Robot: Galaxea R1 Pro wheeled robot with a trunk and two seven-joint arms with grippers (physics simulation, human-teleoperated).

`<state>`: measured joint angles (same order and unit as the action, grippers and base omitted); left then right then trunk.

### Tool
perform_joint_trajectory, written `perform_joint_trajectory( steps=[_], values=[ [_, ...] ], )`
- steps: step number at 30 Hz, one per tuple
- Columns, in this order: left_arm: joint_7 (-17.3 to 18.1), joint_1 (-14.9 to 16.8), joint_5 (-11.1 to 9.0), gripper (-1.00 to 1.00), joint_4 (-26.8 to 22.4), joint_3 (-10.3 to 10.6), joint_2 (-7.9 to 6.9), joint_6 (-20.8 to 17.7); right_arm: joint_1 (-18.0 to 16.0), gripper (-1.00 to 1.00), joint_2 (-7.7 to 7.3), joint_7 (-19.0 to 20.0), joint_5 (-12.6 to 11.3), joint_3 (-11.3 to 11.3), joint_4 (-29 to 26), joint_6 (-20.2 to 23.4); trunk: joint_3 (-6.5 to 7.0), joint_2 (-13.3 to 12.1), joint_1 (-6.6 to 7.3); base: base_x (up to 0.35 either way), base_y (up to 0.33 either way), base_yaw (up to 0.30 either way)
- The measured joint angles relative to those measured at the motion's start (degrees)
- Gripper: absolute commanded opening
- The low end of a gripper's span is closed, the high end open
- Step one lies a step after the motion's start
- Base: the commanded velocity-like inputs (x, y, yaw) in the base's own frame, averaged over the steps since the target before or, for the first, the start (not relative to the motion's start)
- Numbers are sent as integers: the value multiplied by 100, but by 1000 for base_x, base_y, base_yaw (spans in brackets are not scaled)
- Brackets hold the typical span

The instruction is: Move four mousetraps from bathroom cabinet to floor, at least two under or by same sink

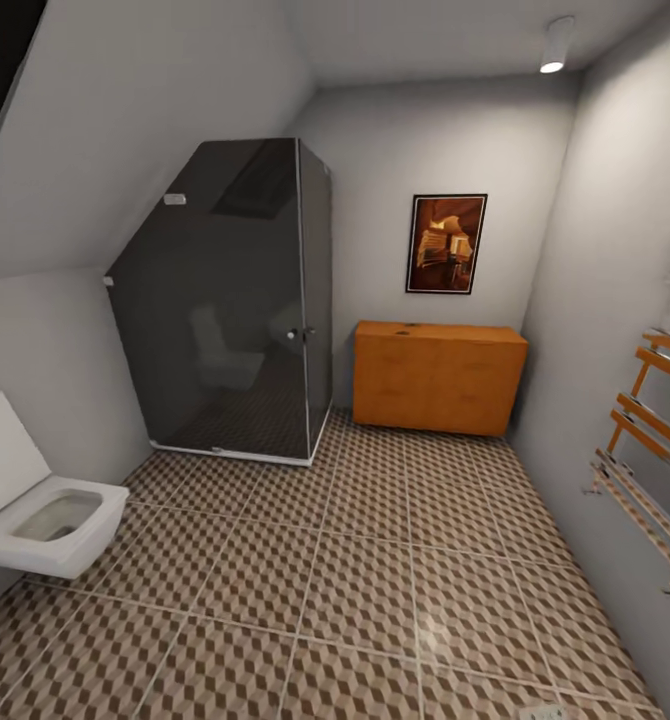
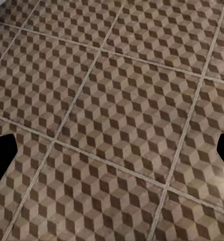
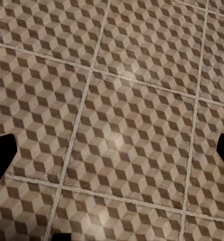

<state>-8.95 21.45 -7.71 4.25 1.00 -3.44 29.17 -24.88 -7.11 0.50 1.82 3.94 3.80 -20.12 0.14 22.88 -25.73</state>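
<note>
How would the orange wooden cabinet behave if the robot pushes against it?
The cabinet looks wide, low and boxy, so it probably is heavy and unlikely to tip. It stands on the tiled bathroom floor close to the walls, so it would likely hardly slide.

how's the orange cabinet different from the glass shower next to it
The cabinet is low, wide, orange-brown wood; the shower is tall, dark tinted glass with a slanted top. The cabinet is opaque, the shower see-through. Both stand on the far side of the bathroom floor.
</note>
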Motion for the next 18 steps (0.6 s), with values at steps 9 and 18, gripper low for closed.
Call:
perform_joint_trajectory(
  steps=[9,18],
  values=[
    [0,0,6,100,0,0,-7,-1,0,100,0,-2,0,0,1,0,0,0,0,311,-109,-5],
    [0,0,7,100,0,0,-9,-1,0,100,0,-1,5,0,-1,0,0,0,0,311,-110,-125]
  ],
)
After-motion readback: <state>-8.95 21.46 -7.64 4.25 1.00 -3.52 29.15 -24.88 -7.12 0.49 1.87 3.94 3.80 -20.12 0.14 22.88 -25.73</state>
